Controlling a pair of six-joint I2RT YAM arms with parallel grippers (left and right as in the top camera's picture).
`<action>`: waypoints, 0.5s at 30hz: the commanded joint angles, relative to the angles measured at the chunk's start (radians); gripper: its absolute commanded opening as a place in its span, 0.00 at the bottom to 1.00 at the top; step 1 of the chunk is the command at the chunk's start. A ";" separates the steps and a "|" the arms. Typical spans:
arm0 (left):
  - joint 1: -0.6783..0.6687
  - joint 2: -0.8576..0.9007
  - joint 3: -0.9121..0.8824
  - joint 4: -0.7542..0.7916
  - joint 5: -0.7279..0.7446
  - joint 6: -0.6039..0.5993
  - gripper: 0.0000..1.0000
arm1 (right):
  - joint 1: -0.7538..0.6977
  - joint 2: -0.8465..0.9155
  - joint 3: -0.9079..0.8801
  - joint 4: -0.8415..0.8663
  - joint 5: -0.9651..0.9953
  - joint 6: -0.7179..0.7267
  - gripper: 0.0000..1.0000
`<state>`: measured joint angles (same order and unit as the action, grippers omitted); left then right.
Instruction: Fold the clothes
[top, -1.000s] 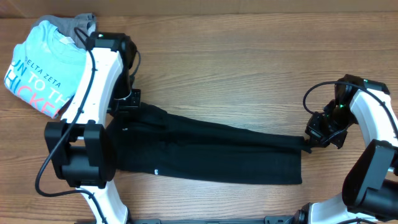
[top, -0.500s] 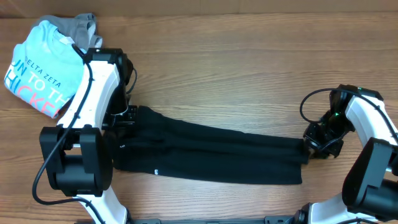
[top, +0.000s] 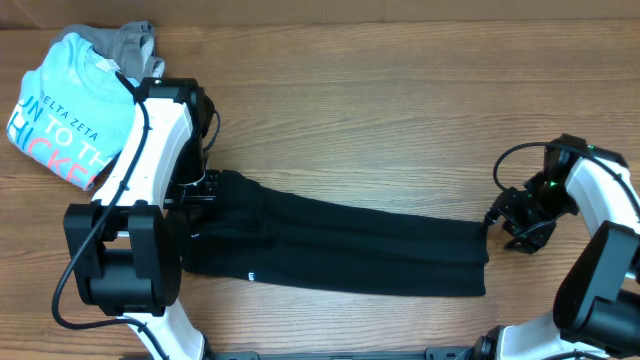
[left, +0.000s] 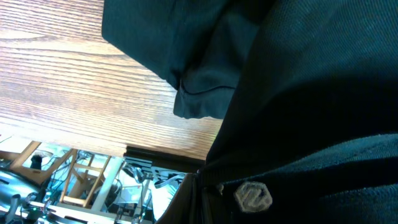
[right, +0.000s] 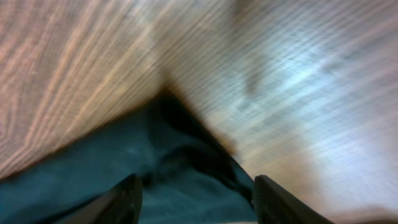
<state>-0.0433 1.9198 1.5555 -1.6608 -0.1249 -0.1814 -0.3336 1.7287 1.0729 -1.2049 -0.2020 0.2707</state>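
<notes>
Across table (top: 400, 120), black trousers (top: 340, 245) lengthwise left-to-right

In the upper left of the overhead frame I see a light blue T-shirt (top: 65, 105) with white and pink lettering, lying folded on the wood-grain table (top: 380, 110). A grey garment (top: 125, 42) shows at its upper right edge, touching it. Lower left in the left wrist frame, past the table edge, I make out wooden frames (left: 68, 186) and some clutter I can't identify.
</notes>
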 joint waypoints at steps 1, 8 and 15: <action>0.006 -0.017 -0.003 -0.003 -0.023 -0.014 0.04 | 0.035 -0.029 -0.064 0.042 -0.058 -0.011 0.59; 0.008 -0.017 -0.003 -0.003 -0.047 -0.022 0.04 | 0.029 -0.029 -0.067 0.014 -0.054 -0.009 0.04; 0.037 -0.017 -0.003 -0.011 -0.063 -0.037 0.04 | 0.003 -0.061 -0.032 -0.057 -0.054 -0.009 0.04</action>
<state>-0.0334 1.9198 1.5555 -1.6627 -0.1543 -0.1898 -0.3225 1.7184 1.0054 -1.2533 -0.2543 0.2619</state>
